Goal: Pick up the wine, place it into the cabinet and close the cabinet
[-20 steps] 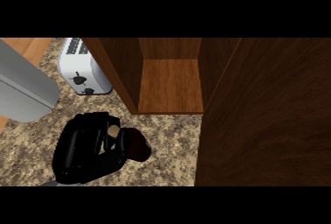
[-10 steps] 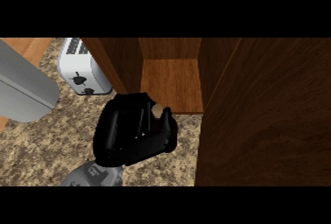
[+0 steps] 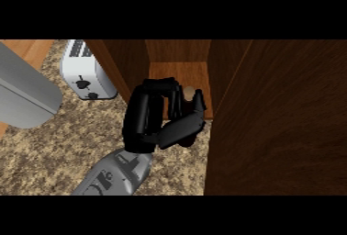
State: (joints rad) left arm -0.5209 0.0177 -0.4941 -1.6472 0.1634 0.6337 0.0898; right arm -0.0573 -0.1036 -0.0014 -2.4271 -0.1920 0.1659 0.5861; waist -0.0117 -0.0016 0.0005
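Head view shows one hand [image 3: 159, 120], probably the left, curled round the mostly hidden wine [image 3: 190, 91] at the open cabinet [image 3: 177, 73] mouth, held high to clear its shelf edge.

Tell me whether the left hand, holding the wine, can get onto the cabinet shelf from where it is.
Probably yes. The left hand, curled round the wine, is at the front edge of the cabinet shelf. The opening ahead looks free, and the open cabinet door stands off to the right.
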